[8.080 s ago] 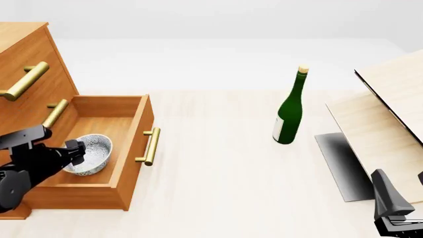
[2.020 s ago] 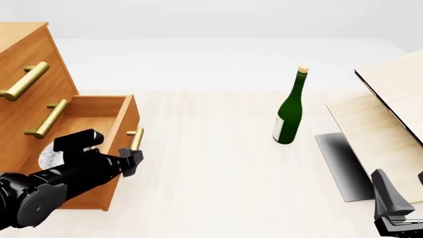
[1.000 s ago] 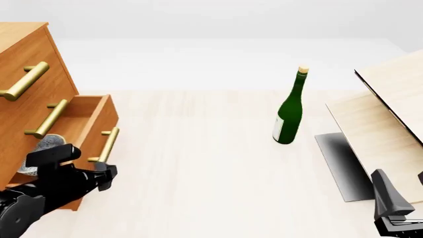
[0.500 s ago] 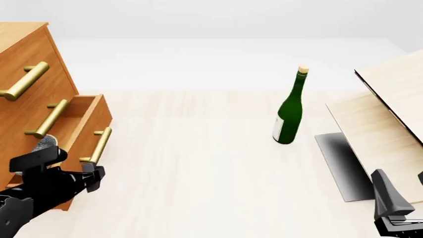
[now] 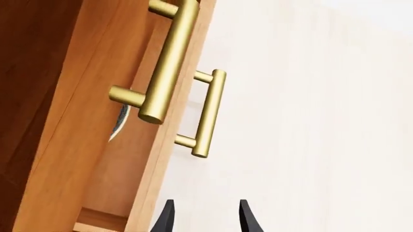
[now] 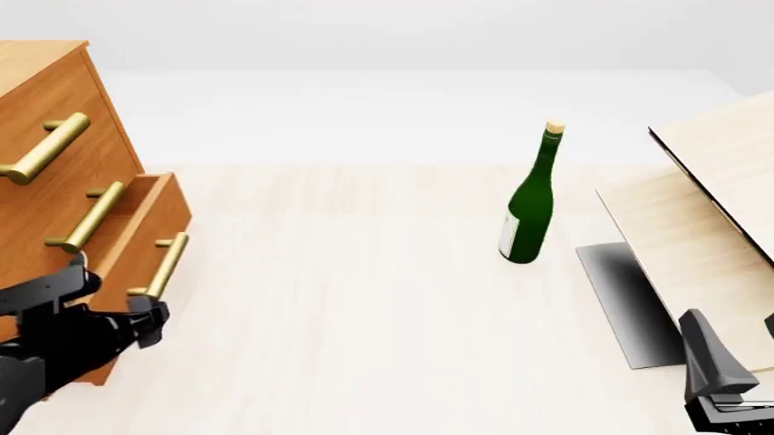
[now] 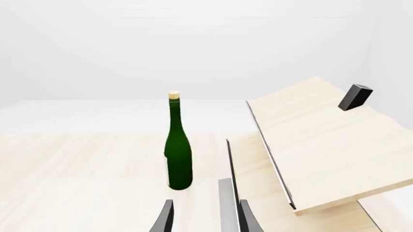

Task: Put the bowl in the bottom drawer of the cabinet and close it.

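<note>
Now the bottom drawer (image 6: 143,237) of the cabinet (image 6: 49,136) stands only a little way out from the cabinet's front, its short brass handle (image 6: 159,266) facing out over the bench (image 6: 362,299). The left gripper (image 6: 136,328) sits low at the near left of the front view, just in front of and below that handle, its black arm running off the lower left corner. In the left wrist view the tips of its jaws show slightly apart with nothing between them, released and pointing toward the drawer's front edge, the short handle (image 5: 208,113) lying ahead of them and a longer upper handle (image 5: 169,57) beside it.

The bowl (image 5: 120,123) shows only as a thin grey-speckled sliver in the narrow gap behind the drawer front in the left wrist view, so it lies inside the bottom drawer; in the front view it cannot be made out.

Well apart to the right, a green wine bottle (image 6: 531,201) stands upright on the bench. Beyond it, pale light-wood boards (image 6: 701,208) lean at a tilt near the right edge. The right gripper (image 6: 723,381) rests at the near right corner; in the right wrist view its jaws are parted a little and empty, facing the bottle (image 7: 178,150) and the boards (image 7: 316,140).
</note>
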Robot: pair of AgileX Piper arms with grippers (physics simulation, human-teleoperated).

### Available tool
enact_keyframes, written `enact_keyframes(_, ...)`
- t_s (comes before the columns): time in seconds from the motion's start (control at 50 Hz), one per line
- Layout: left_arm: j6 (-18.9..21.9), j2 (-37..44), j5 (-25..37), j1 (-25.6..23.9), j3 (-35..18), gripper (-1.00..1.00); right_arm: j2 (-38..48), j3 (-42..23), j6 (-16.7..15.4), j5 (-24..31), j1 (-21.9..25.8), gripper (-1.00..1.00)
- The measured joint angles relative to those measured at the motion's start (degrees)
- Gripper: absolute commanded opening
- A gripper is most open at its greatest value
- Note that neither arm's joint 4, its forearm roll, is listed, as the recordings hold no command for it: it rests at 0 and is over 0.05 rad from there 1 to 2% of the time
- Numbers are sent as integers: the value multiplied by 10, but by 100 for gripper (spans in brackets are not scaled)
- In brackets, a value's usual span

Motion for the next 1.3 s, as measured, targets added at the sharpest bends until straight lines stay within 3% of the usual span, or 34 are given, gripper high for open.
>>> enact_keyframes(0.94, 41, 56, -43, 101, -24, 100, 0, 0, 0, 0, 0, 100)
enact_keyframes(1.3, 101, 58, -70, 95, -21, 100, 0, 0, 0, 0, 0, 100)
